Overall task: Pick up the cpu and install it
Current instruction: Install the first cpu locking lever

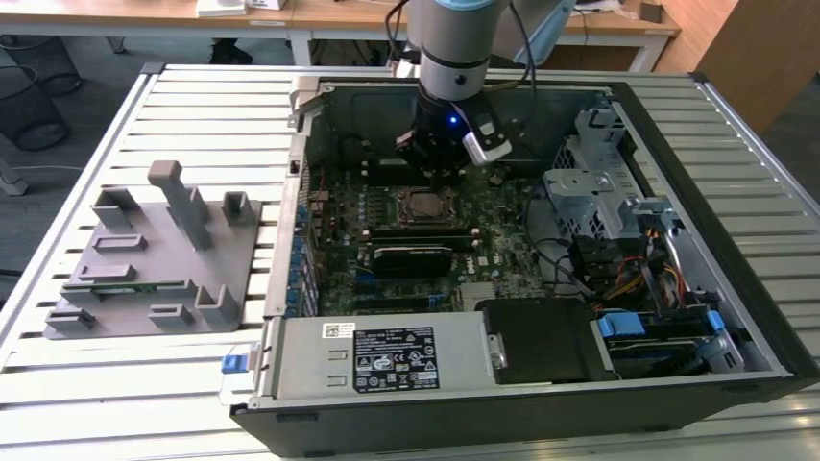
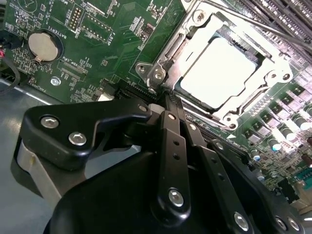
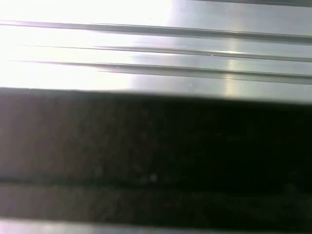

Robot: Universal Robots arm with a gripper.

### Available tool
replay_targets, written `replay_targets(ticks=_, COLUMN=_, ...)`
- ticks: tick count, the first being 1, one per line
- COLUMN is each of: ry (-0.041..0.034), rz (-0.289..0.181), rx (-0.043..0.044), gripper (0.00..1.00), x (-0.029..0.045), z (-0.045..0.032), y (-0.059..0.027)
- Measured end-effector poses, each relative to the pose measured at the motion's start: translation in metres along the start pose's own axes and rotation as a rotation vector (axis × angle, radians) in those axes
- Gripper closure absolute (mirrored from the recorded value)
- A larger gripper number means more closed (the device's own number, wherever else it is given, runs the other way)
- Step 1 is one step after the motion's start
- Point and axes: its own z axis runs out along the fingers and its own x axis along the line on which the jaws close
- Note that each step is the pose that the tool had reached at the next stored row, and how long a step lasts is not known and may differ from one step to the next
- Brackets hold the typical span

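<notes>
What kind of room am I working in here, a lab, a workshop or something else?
Probably an office-like lab set up for PC assembly: an open computer case lies on a slatted metal table, a grey fixture plate sits beside it, and wooden desks stand behind.

- I get even, soft daylight on the slatted table [image 1: 167, 384] in the exterior view.
- The cpu [image 2: 222, 68] glares white in the second wrist view.
- Beside it, my gripper [image 2: 168, 100] is dark and sharp.
- The first wrist view is blurred, overexposed above a dark band.

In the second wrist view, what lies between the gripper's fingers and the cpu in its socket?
In the second wrist view, the socket's metal frame lies between the gripper and the cpu.
</notes>
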Motion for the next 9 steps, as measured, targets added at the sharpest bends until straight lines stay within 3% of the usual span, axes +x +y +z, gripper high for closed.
replay_targets(ticks=4, ry=0.0004, rz=0.0, rx=0.0013, gripper=0.89, x=0.0001, z=-0.0063, y=0.0002)
replay_targets(ticks=9, ry=0.0005, rz=0.0, rx=0.0023, gripper=0.89, x=0.0001, z=-0.0075, y=-0.0013)
